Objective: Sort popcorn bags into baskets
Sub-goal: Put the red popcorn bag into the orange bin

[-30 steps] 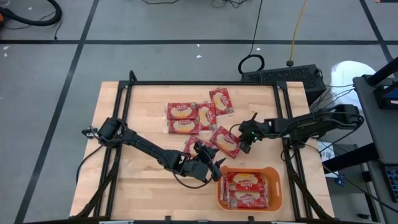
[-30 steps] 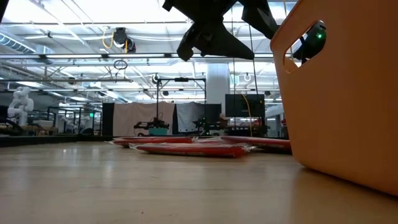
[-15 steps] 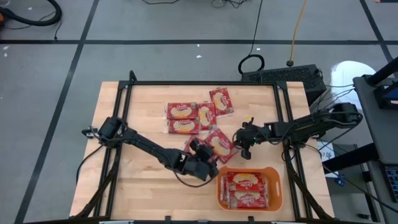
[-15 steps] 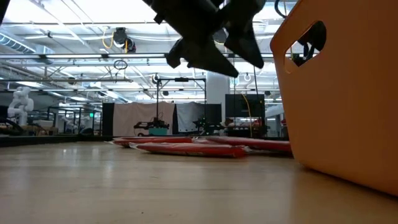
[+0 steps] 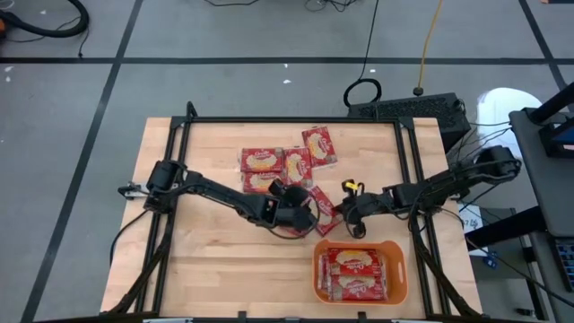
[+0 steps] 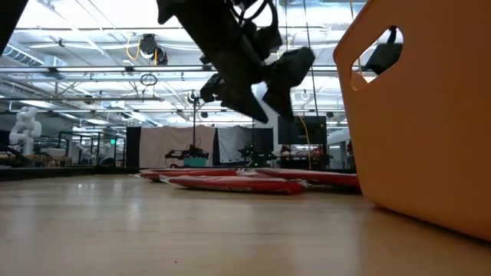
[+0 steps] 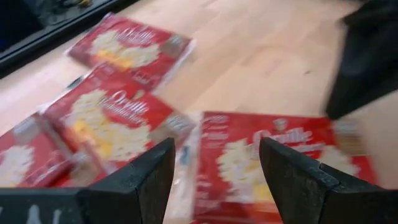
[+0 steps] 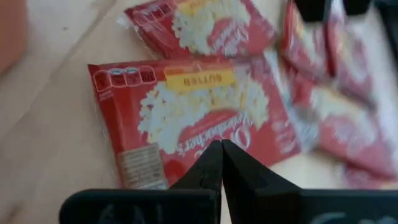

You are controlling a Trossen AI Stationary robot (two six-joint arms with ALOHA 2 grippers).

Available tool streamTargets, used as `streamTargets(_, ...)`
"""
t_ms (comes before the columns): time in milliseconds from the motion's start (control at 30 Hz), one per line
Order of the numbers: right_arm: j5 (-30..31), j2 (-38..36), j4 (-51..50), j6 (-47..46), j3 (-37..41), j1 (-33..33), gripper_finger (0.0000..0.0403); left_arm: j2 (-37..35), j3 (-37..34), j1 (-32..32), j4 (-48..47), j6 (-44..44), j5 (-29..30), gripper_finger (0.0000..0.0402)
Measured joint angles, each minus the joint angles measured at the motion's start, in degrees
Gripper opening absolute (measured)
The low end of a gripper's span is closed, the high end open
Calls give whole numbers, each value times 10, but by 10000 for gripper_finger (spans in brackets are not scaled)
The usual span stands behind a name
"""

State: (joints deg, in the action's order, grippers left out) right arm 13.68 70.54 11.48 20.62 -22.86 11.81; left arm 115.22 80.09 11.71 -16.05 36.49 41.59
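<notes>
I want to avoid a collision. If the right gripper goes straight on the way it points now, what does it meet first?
Probably the flat red popcorn bag lying just ahead of the shut right gripper; how far off it is remains unclear.

I work in a robotics lab, a big open hall rather than any home or shop. Looking level across my wooden table [image 6: 153,230], I see bright strip lights [image 6: 92,15] and metal trusses [image 6: 100,70] running along the ceiling at the top of the frame, a yellow cable reel [image 6: 149,47] hanging at upper left, dark curtained bays [image 6: 176,146] at centre, and a white humanoid figure [image 6: 24,130] at far left. From above, the grey floor [image 5: 224,90] carries dark tape lines, cables [image 5: 363,90] trail across it at top centre, and a black metal frame [image 5: 296,120] edges my table.
</notes>
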Motion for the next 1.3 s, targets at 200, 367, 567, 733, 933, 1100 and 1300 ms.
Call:
streamTargets(200,0,0,13,101,0,7,0,0,0,-6,-28,-3,0,239)
streamTargets(367,2,0,20,175,0,7,0,0,0,-10,-26,-30,-45,239)
streamTargets(567,1,0,39,252,0,7,0,-1,-9,-40,-2,-19,-150,239)
streamTargets(733,-2,0,46,229,0,3,0,-1,-38,-75,26,99,-208,239)
streamTargets(933,-4,0,73,196,17,3,0,-1,-65,-103,28,169,-256,239)
streamTargets(1100,-4,0,158,181,59,3,0,-1,-65,-107,30,174,-296,254)
streamTargets(1300,-4,0,243,182,100,10,0,3,-65,-108,28,178,-307,307)
